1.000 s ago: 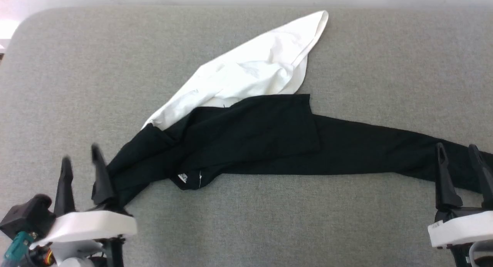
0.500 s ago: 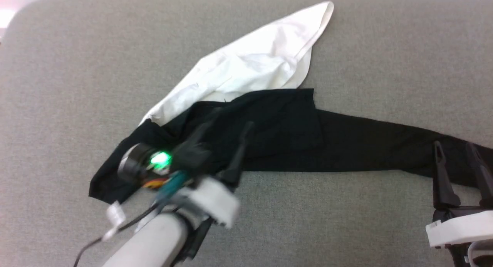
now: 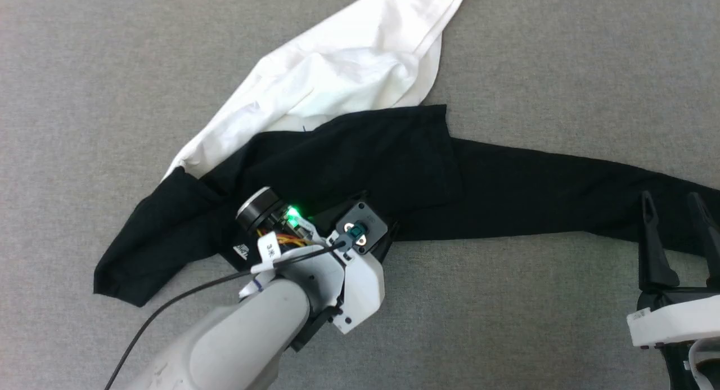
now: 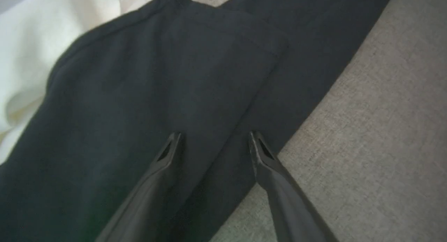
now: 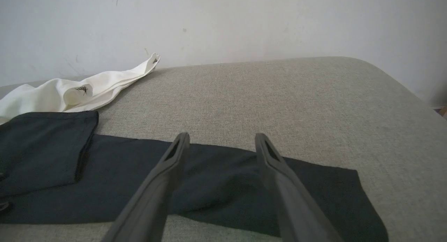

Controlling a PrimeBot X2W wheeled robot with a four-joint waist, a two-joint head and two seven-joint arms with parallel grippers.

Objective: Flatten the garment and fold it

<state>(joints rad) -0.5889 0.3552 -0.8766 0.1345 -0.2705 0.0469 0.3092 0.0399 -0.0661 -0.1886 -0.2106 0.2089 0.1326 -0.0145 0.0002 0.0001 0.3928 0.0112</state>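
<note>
The garment (image 3: pixel 360 153) lies spread on the grey fabric-covered counter (image 3: pixel 534 52). Its white body runs from the top centre of the head view down toward the middle left. The black parts cross the middle of the frame below it. One black sleeve (image 3: pixel 562 193) stretches to the right edge, and another black end reaches the lower left.

A pale forearm (image 3: pixel 242 339) rises from the bottom left of the head view, and its wrist, with a green light (image 3: pixel 292 213), sits over the lower edge of the black fabric near the centre. In the left wrist view the left pincer (image 4: pixel 214 139) stands open, its two fingers wide apart above black cloth, close to where the cloth meets the counter. I cannot tell whether the tips touch the cloth.

The right pincer (image 3: pixel 671 210) is at the lower right of the head view, also open and holding nothing. In the right wrist view its fingers point over the far end of the long sleeve, with a pale wall (image 5: pixel 244 22) behind.
</note>
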